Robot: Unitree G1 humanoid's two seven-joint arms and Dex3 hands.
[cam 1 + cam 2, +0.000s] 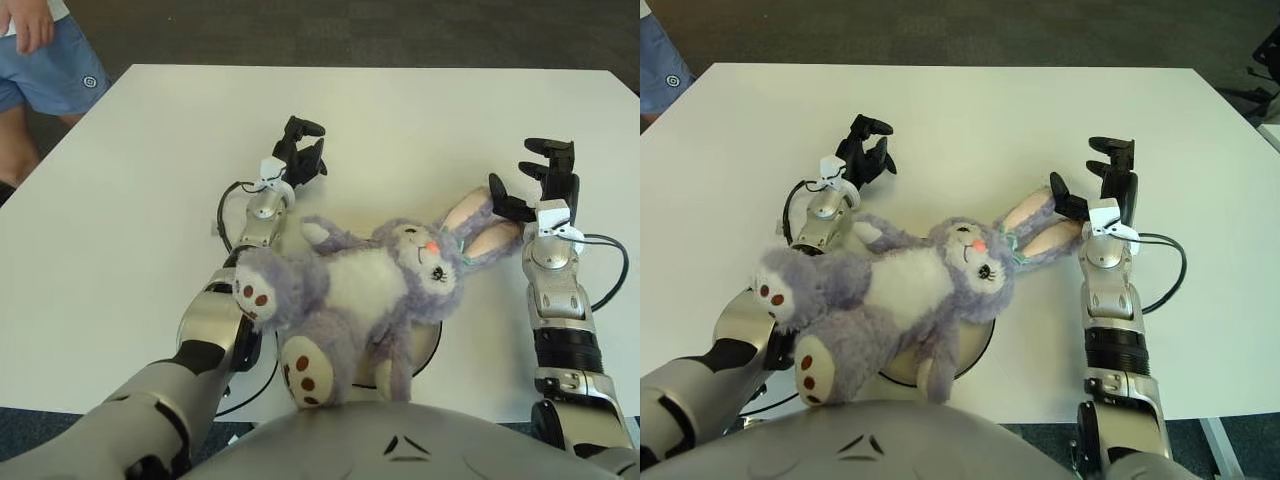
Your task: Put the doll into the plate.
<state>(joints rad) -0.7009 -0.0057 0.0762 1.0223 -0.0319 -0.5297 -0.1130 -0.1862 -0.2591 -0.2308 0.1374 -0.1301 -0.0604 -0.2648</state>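
The doll (370,290), a purple plush rabbit with a white belly, lies on its back across the cream plate (432,345) and hides most of it. Its feet point toward the table's near edge, and its pink-lined ears (480,225) reach to the right. Beyond the doll's left arm, my left hand (300,152) is above the table with relaxed fingers and holds nothing. To the right, my right hand (535,185) stands just past the ears with fingers spread. Its thumb is next to an ear tip but does not clamp it.
The white table (420,120) stretches wide beyond both hands. A person in blue shorts (50,70) stands at the far left corner. Black cables loop by my left forearm (225,215) and my right wrist (610,265).
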